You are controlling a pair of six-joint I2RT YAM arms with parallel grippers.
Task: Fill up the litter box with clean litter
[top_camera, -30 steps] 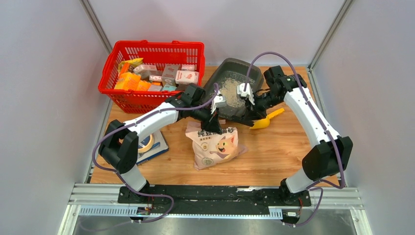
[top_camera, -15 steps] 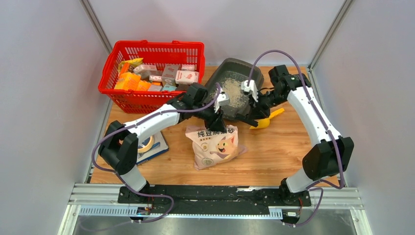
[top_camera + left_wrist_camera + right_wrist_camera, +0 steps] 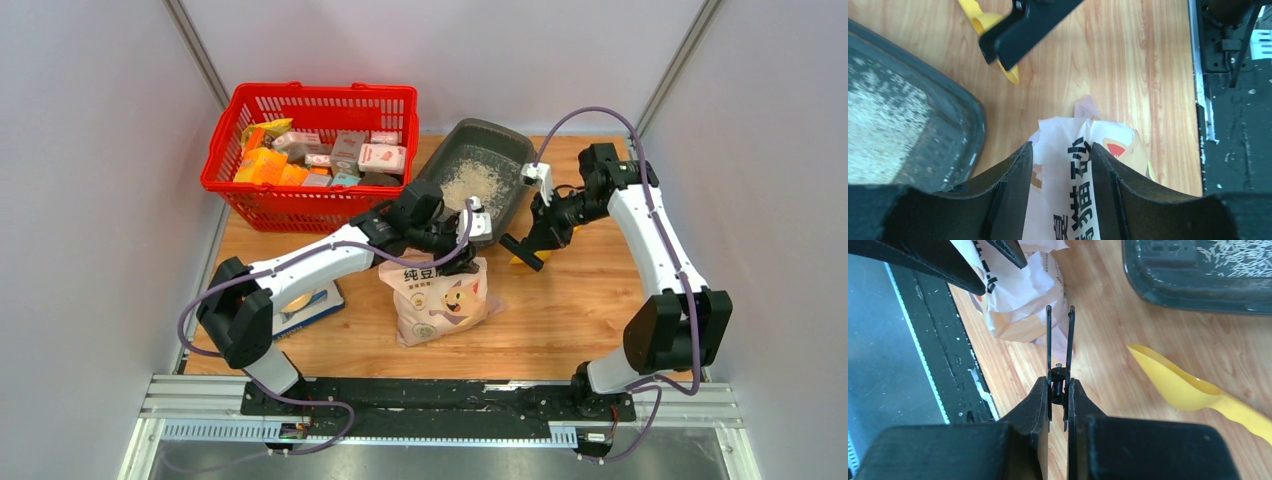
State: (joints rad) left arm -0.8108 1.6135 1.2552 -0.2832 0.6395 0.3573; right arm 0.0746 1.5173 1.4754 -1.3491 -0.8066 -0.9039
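The litter box (image 3: 500,140) sits far back on the desk (image 3: 580,310) beside the red basket (image 3: 300,208), litter (image 3: 472,183) pooled inside. The left jaws stand apart astride the bag (image 3: 445,300), gripping nothing; the right jaws pinch what looks like its black clip (image 3: 522,248), leaving the bag unsealed

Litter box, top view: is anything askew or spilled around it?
The litter box sits turned at an angle to the edges of the table, one corner near the red basket. The litter lies in one patch, not spread over the floor. No grains show on the wood.
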